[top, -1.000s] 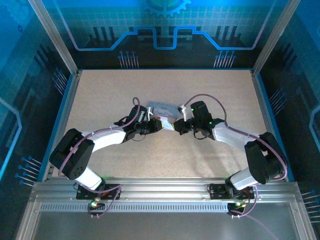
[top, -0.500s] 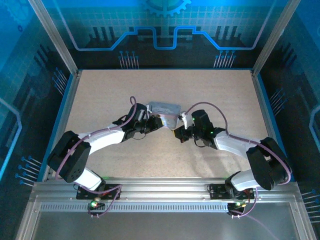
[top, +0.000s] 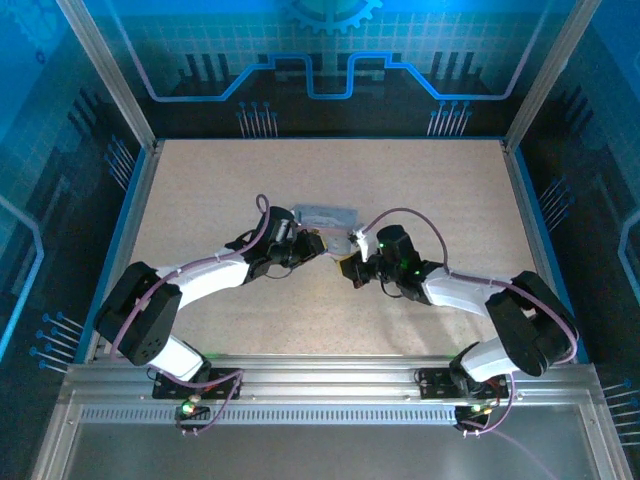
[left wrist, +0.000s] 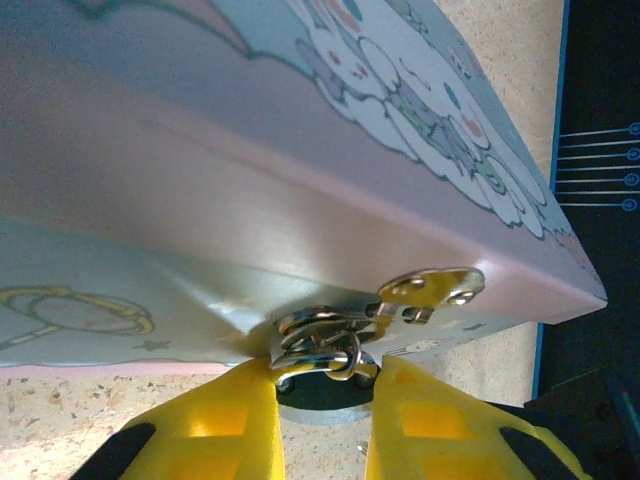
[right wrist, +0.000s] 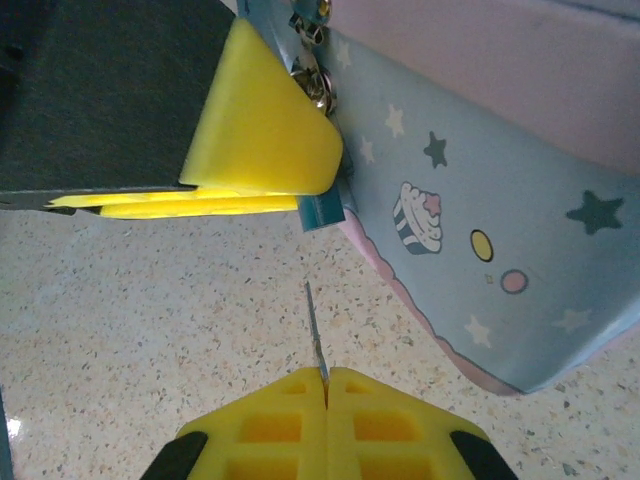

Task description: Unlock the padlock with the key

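Pinching the padlock (left wrist: 320, 403) between its yellow fingers (left wrist: 225, 430), the left end effector (left wrist: 325, 378) is only slightly spread, one pad on each side of the dark lock body. Right end effector (right wrist: 326, 378) has its pads pressed flat together on the key (right wrist: 314, 322). The thin grey blade sticks out from the tips toward the lock, its tip just short of it, not touching

Left wrist view: lock hangs by a silver shackle and small rings from a gold hasp (left wrist: 432, 289) at the front edge of the tin (left wrist: 300, 200). Lid has cartoon clouds and pastel figures with a pink band under it. Lock body is mostly hidden between the fingers, so only a dark bluish patch shows

Right wrist view: same lock from the side, a small bluish-green block poking out under the left finger, right against the tin wall. Wall is pale blue with stars, dots and a cupcake, pink trim at the bottom. Key blade edge-on, very thin, over the speckled desk (right wrist: 150, 320). Keyhole: cannot tell

Top view: both end effectors meet at the near side of the tin, mid desk, left arm coming from the left and right arm from the right. Lock and key too small to make out there
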`<action>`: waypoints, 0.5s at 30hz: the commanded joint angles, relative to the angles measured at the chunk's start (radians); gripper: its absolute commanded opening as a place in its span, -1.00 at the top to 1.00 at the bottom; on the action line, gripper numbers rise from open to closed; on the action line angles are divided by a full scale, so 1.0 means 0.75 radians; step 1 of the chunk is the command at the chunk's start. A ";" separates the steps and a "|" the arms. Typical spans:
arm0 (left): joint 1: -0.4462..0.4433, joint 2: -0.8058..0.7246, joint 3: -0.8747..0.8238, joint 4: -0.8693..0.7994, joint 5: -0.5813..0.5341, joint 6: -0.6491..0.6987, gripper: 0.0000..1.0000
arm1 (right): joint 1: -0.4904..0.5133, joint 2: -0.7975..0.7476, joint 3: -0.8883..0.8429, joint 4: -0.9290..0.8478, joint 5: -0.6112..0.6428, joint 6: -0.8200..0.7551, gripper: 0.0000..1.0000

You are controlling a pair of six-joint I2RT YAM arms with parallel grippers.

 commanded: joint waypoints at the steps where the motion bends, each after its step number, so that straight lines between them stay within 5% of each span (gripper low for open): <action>1: -0.011 -0.030 0.048 0.093 0.004 -0.048 0.77 | 0.019 0.034 0.010 0.073 -0.005 -0.004 1.00; 15: -0.015 -0.024 0.039 0.112 0.007 -0.065 0.81 | 0.019 0.098 0.048 0.130 -0.015 0.021 1.00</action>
